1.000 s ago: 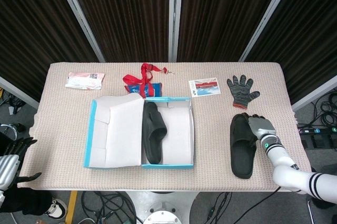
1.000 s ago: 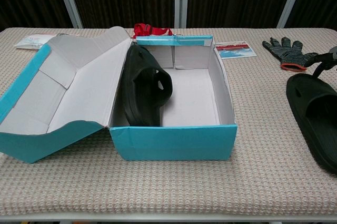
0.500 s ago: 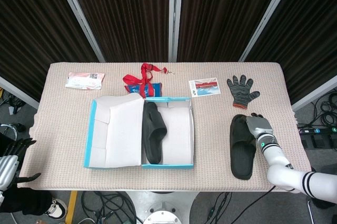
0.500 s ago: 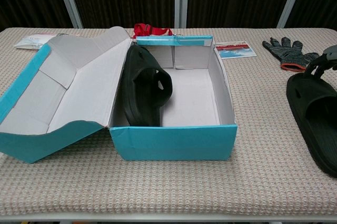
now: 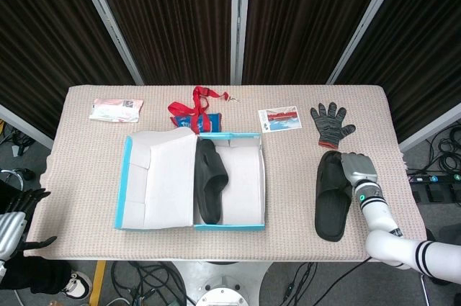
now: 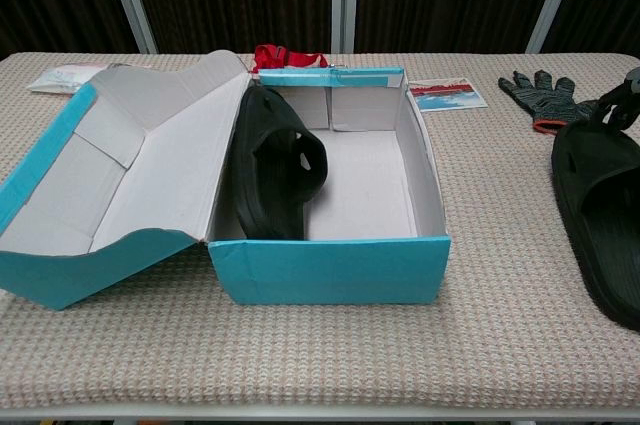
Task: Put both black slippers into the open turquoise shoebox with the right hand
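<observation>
Your right hand (image 5: 358, 170) rests on the far end of the second black slipper (image 5: 333, 196), which lies on the table well right of the turquoise shoebox (image 5: 229, 227); its fingers grip it. If the hold is shallow, the slipper may tip out when lifted. The box already holds one slipper (image 5: 210, 180) (on edge against the left wall), so a careless drop could catch on it.

A beige woven tablecloth (image 5: 79, 169) covers the table; near its far left corner lies a white plastic packet with red print (image 5: 116, 109); a red lanyard (image 5: 193, 111) lies bunched at the far edge, further right; a small picture card (image 5: 279, 119) lies flat near the far middle; a dark knit glove (image 5: 330, 124) lies flat to its right, fingers spread; dark curtains (image 5: 173, 18) hang behind.
</observation>
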Motion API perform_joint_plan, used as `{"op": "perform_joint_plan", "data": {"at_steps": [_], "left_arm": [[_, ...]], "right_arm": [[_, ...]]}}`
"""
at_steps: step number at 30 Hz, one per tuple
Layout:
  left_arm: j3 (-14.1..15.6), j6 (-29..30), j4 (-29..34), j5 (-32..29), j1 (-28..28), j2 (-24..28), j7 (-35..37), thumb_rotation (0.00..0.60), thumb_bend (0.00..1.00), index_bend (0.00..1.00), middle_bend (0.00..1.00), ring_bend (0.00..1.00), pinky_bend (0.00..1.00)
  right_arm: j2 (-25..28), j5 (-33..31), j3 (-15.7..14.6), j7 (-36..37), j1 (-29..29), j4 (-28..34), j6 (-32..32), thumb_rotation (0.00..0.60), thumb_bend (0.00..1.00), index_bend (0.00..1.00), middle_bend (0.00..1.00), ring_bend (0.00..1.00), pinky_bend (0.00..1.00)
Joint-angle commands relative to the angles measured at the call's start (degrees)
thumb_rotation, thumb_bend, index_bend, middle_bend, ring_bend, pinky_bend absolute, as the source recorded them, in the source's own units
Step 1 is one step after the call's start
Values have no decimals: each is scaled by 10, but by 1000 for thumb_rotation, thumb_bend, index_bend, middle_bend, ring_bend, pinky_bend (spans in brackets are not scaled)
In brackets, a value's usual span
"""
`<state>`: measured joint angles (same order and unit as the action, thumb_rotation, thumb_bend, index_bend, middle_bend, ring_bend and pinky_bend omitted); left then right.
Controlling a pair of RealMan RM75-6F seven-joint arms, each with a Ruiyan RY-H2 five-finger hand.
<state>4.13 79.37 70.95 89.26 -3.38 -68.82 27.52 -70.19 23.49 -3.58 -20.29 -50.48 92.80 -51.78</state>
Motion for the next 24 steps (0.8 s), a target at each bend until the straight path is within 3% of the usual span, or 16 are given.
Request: {"op": "perform_joint_plan", "data": {"at_steps": [1, 11, 15, 20, 24], "left_arm": [[0, 2, 5, 1, 0, 2, -4, 600, 57, 127, 83, 0, 54], [-2, 6, 28, -1, 0, 11, -24, 600, 57, 127, 83, 0, 54], [-1, 5, 32, -2, 1, 11, -32, 600, 57, 127, 82, 0, 54], [-2, 8, 36, -2, 2, 11, -35, 600, 58, 127, 83, 1, 54], [-5, 13, 37, -4, 3, 11, -37, 600, 57, 127, 83, 0, 54]], "right_arm": [[15, 43, 22, 40, 26, 7, -8, 600, 112, 651, 561, 292, 324], [86, 244, 88, 212, 111, 58, -37, 600, 131, 714, 610, 367, 423], [109, 323, 126, 326, 143, 72, -51, 600, 131, 722, 615, 380, 440], [118, 391, 170, 472, 161, 70, -42, 600, 138, 724, 615, 380, 441], [92, 461, 191, 575, 161, 49, -40, 600, 137, 726, 615, 379, 441]]}}
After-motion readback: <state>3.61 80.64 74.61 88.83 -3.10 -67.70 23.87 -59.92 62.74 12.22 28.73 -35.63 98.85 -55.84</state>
